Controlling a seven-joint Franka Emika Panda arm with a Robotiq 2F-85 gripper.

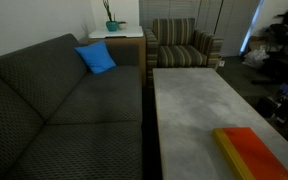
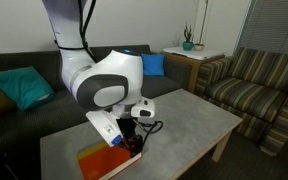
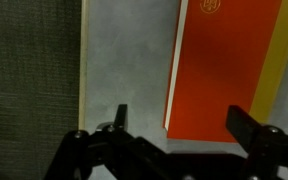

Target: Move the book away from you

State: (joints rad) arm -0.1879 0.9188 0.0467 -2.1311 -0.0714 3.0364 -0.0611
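The book (image 1: 254, 152), orange-red with a yellow edge, lies flat on the grey table (image 1: 199, 105) near its front corner. It also shows in an exterior view (image 2: 106, 160) and in the wrist view (image 3: 224, 65). My gripper (image 3: 179, 125) is open, its two fingers spread well above and astride the book's near edge; it also shows in an exterior view (image 2: 130, 142) at the book's end. It holds nothing.
A dark grey sofa (image 1: 54, 110) with a blue cushion (image 1: 96, 57) runs along one side of the table. A striped armchair (image 1: 184, 45) and a white side table with a plant (image 1: 114, 30) stand beyond. A teal cushion (image 2: 22, 85) lies on the sofa.
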